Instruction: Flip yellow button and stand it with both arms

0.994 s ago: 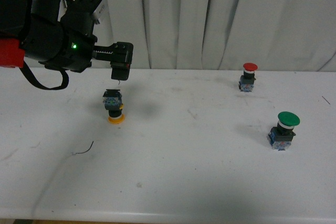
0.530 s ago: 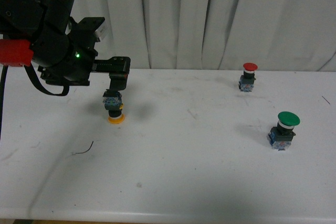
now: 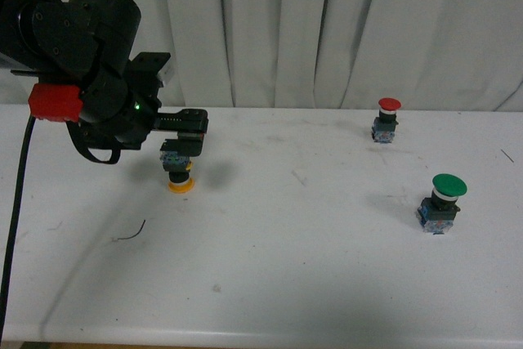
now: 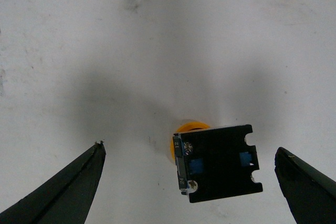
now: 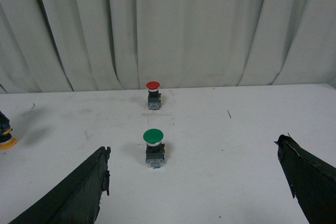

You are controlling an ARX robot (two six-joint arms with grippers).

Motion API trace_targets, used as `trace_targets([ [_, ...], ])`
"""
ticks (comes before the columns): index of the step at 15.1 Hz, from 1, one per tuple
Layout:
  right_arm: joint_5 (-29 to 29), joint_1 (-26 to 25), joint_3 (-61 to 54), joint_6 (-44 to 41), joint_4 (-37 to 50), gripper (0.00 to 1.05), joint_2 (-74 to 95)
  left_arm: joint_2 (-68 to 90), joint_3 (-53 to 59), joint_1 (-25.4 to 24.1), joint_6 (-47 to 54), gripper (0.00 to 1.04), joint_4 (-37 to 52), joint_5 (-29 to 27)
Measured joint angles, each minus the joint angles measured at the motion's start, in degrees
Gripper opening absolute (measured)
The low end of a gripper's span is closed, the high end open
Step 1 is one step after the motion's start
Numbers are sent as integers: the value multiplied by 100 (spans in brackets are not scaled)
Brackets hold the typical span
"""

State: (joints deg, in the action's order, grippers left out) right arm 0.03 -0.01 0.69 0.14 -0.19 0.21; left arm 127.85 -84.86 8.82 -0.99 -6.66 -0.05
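- The yellow button [image 3: 178, 171] stands upside down on the left part of the white table [image 3: 286, 284]. Its yellow cap is flat on the surface and its blue-grey block points up.
- By my reading the flip is not yet done: the cap is down and nothing is gripped.
- The left gripper [image 3: 184, 143] hangs right over the button's block. In the left wrist view its fingers [image 4: 73, 182] are wide apart with the block between them. The block sits nearer one finger than the other and touches neither.
- The right gripper [image 5: 192, 145] is also spread wide and holds nothing. It does not show in the front view. Its camera looks across the right part of the table, so it seems well apart from the yellow button.
- What seems left: close on the block, lift, turn the button over with help from the right arm, and set it down on its base with the cap up.
- A red button [image 3: 388, 118] stands upright near the back edge on the right. A green button [image 3: 443, 202] stands upright nearer the front right. Both are well apart from the yellow one.
- A thin dark scrap [image 3: 131, 233] lies on the table in front of the yellow button, apart from it.
- A pale curtain [image 3: 327, 30] hangs behind the table.
- Nothing stands just beside the yellow button, so I judge the grasp unobstructed.
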Motion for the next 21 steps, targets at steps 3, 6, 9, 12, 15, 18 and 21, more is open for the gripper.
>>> trace_targets([
  [3, 0, 0, 0, 0, 0, 98, 0, 144, -63, 20, 20, 98, 31, -46],
  [6, 0, 0, 0, 0, 0, 98, 0, 190, -94, 61, 17, 98, 50, -48],
  [9, 0, 0, 0, 0, 0, 98, 0, 229, -146, 118, 20, 73, 26, -59],
  [12, 0, 0, 0, 0, 0, 98, 0, 229, -162, 136, 17, 40, 22, -61],
  [15, 0, 0, 0, 0, 0, 98, 0, 190, -129, 155, 20, 36, 52, -33],
  [18, 0, 0, 0, 0, 0, 98, 0, -240, 238, 184, 42, 36, 254, 20],
  [21, 0, 0, 0, 0, 0, 98, 0, -1386, 1088, 354, 157, 36, 807, 72],
])
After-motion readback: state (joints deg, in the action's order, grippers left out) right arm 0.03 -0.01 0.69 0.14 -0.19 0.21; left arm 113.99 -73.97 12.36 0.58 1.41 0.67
